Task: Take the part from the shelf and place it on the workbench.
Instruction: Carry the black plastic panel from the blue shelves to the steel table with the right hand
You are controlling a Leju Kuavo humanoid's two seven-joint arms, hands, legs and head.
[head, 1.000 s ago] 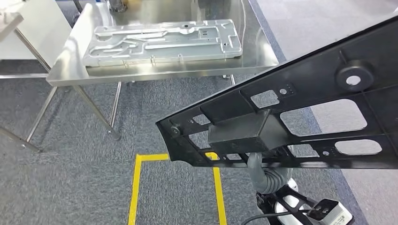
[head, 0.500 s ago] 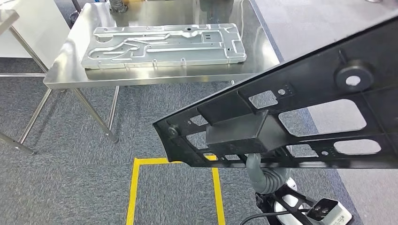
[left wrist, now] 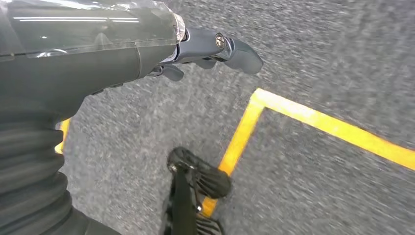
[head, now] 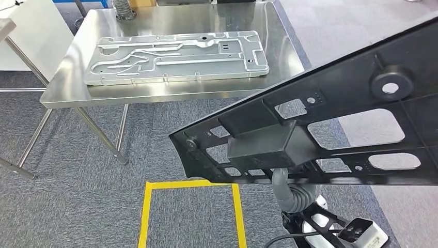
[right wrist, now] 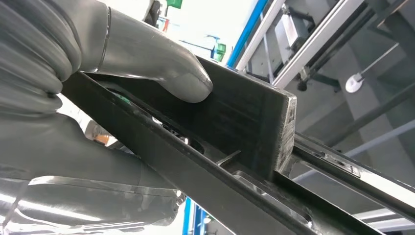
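My right robot hand (right wrist: 98,73) is clamped on the black part (head: 330,119): in the right wrist view the thick grey thumb (right wrist: 161,68) presses flat on a raised black block of the part, with the rest of the robot hand under the frame rail. In the head view the part is a big black frame with cut-out windows, tilted, its low pointed end at about 9 o'clock from its centre and its high end running off toward 2 o'clock. It is in the air over the carpet, well apart from the tabletop (head: 170,90).

My left robot hand (left wrist: 215,49) hangs over the grey carpet (left wrist: 318,58) with nothing in it; fingers look loosely curled, and I cannot tell if they are apart or together.

The steel tabletop sits at 11 o'clock in the head view. A silver metal plate (head: 175,57) with grooves lies flat on it. Yellow tape square (head: 191,206) on the floor at 6 o'clock, partly under the low end of the part. A white device sits on my right arm at 5 o'clock.
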